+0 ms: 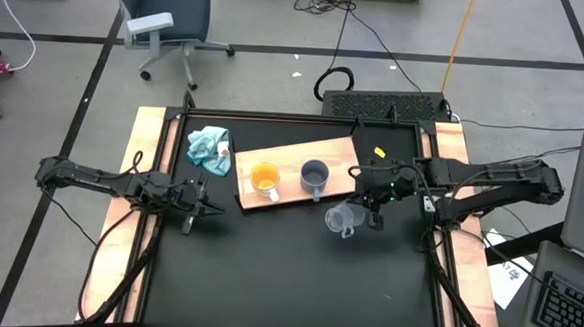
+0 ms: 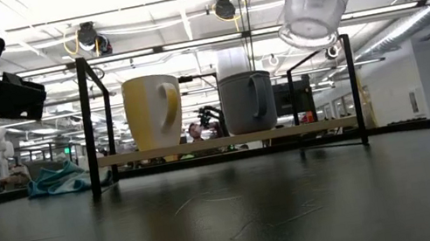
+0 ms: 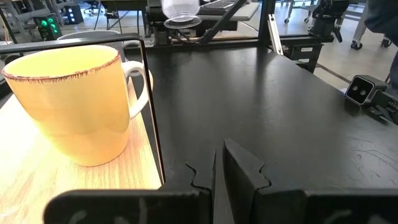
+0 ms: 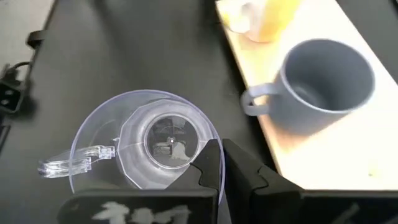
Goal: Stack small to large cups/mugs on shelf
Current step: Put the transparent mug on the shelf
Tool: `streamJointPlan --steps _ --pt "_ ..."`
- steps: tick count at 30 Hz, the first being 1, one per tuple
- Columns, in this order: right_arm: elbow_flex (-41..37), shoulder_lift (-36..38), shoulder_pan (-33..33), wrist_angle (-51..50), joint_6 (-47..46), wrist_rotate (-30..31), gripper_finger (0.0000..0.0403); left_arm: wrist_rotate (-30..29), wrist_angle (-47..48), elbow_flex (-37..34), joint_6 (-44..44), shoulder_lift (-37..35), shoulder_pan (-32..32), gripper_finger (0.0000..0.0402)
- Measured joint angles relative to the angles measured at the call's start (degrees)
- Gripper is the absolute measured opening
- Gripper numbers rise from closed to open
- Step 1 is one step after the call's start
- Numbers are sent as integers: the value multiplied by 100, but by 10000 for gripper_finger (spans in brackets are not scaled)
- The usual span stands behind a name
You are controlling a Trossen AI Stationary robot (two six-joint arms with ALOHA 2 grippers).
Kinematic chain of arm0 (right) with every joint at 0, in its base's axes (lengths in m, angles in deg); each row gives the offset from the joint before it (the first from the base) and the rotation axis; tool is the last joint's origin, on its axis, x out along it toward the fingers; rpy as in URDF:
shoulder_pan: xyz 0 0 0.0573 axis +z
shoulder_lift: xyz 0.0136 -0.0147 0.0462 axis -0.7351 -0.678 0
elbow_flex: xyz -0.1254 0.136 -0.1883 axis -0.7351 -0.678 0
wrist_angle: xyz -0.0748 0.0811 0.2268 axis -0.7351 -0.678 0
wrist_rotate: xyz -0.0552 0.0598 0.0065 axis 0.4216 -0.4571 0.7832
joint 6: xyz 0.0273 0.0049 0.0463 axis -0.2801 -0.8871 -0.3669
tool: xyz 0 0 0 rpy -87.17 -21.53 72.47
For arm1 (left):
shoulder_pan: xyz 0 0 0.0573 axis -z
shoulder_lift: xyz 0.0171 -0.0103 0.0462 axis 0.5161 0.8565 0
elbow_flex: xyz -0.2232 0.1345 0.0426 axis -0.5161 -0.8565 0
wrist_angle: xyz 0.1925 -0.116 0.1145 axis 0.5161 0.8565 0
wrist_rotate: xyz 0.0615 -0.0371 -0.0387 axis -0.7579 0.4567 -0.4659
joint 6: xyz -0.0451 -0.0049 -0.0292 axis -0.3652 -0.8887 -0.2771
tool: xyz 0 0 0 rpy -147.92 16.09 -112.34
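High view, for your record: the shelf (image 1: 294,156) lies tilted across the upper middle of the black tabletop (image 1: 286,273), and on it you have the orange mug (image 1: 264,179) with the grey-blue mug (image 1: 314,177) just beside it at its 3 o'clock, both upright, mouths open to the camera, nothing visible inside either. The clear glass cup (image 1: 341,220) is off the board, at about 5 o'clock from the grey-blue mug, over bare tabletop, and your right gripper (image 1: 372,210) has its fingers pinched on the cup's rim. Low view shows that cup (image 2: 312,6) lifted well above the table and tipped, its base toward the camera, while the orange mug (image 2: 153,111) and grey-blue mug (image 2: 247,102) stand on the raised board (image 2: 227,139). Right wrist view looks straight into the glass cup (image 4: 144,144): empty, handle out to one side, with the grey-blue mug (image 4: 323,78) empty on the wood near it. Your left gripper (image 1: 196,205) waits at 9 o'clock on the table, near the shelf's lower-left corner; left wrist view shows its fingers (image 3: 239,168) pressed together on nothing, the orange mug (image 3: 71,102) close ahead. A light-blue cloth (image 1: 210,146) lies at 10 o'clock, just beside the shelf's end.
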Motion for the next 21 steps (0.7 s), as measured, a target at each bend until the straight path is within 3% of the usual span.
streamJointPlan --steps 8,21 --pt "0 -28 -594 -736 84 -48 0 -32 -1 0 5 0 -1 33" --pt "0 -26 -621 -673 383 -223 0 -157 -3 0 -4 0 0 33"
